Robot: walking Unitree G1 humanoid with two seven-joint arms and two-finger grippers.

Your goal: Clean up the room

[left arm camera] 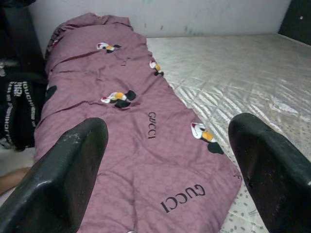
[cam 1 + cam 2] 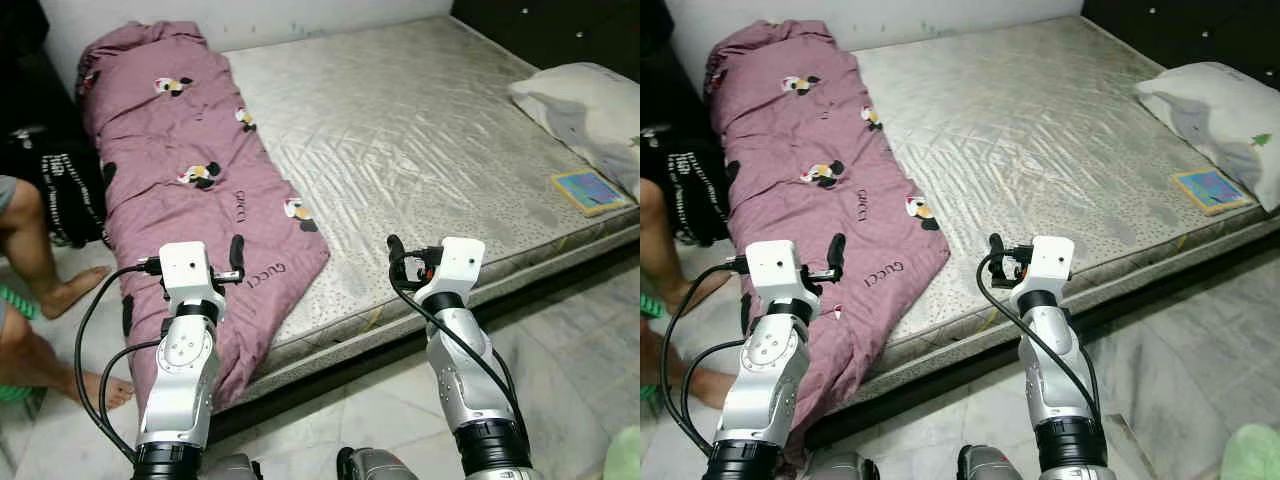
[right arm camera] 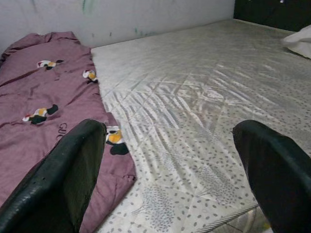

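A bedroom in a home. A bare quilted mattress (image 2: pixel 420 130) is lying on a low dark bed frame on a pale tiled floor (image 2: pixel 560 370), with a mauve printed blanket (image 2: pixel 190 170) stretching along one side and a pillow (image 2: pixel 590 110) resting at its far corner.

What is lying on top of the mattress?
On the mattress: a purple blanket along its left side, a pillow, and a small book. Anything beneath the blanket is hidden.
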